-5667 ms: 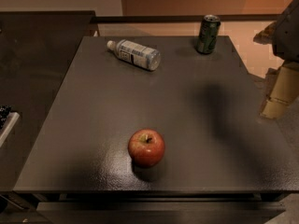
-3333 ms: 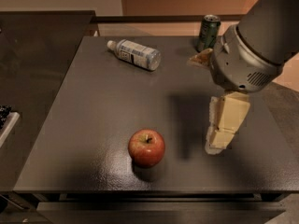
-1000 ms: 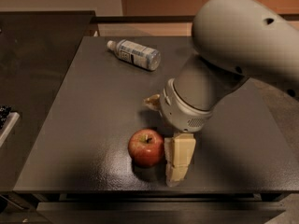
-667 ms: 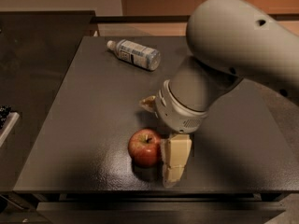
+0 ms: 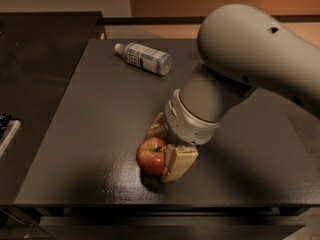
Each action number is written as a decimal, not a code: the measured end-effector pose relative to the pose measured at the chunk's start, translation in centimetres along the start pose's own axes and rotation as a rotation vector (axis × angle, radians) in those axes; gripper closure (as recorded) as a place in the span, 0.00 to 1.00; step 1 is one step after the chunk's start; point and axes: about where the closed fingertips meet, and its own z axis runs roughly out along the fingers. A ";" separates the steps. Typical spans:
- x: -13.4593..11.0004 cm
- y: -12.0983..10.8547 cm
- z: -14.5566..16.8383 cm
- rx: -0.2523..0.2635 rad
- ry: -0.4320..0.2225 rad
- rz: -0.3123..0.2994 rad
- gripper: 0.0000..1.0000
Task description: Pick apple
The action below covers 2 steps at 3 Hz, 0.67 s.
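The red apple (image 5: pixel 150 157) with yellowish patches sits on the dark table (image 5: pixel 100 114) near its front edge. My gripper (image 5: pixel 165 147) is down at the apple, at table height. One tan finger (image 5: pixel 178 164) is against the apple's right front side. The other finger (image 5: pixel 157 127) is just behind the apple. The jaws stand open with the apple between them. The apple rests on the table. The tan finger hides the apple's right side.
A clear plastic bottle (image 5: pixel 144 58) lies on its side at the table's back. The arm covers the table's back right part. A dark counter (image 5: pixel 30 84) runs along the left, with a white object (image 5: pixel 6 131) at its edge.
My gripper has come from the right side of the table down to the apple and closed in around it. The apple and bottle have stayed in place. The green can is now behind the arm.
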 end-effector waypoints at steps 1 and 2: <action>0.1 -0.1 -0.1 0.001 -0.011 -0.001 0.62; -0.1 -0.6 -1.1 0.029 -0.023 0.004 0.85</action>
